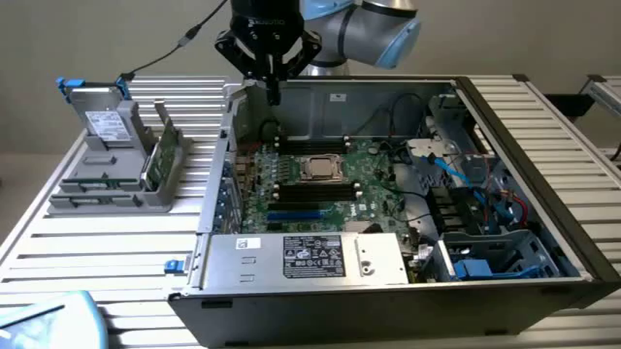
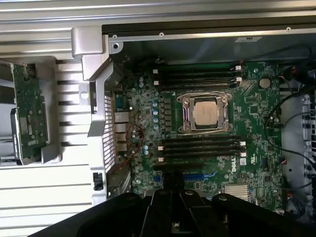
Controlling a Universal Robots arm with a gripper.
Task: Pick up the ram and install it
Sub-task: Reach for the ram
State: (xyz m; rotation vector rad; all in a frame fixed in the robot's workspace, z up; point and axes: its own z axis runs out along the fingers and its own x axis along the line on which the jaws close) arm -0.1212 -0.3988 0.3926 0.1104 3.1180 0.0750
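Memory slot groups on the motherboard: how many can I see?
2: one group beside the processor, the other on its opposite side. The gripper may hide more.

A plain grey-beige wall (image 1: 87,36) closes the scene behind, bare and washed in soft, even light. The table (image 1: 107,240) is built of pale, silvery slats laid side by side with narrow dark gaps between them. Past its edge, on the exterior view's left, a beige stretch of floor (image 1: 14,167) shows.
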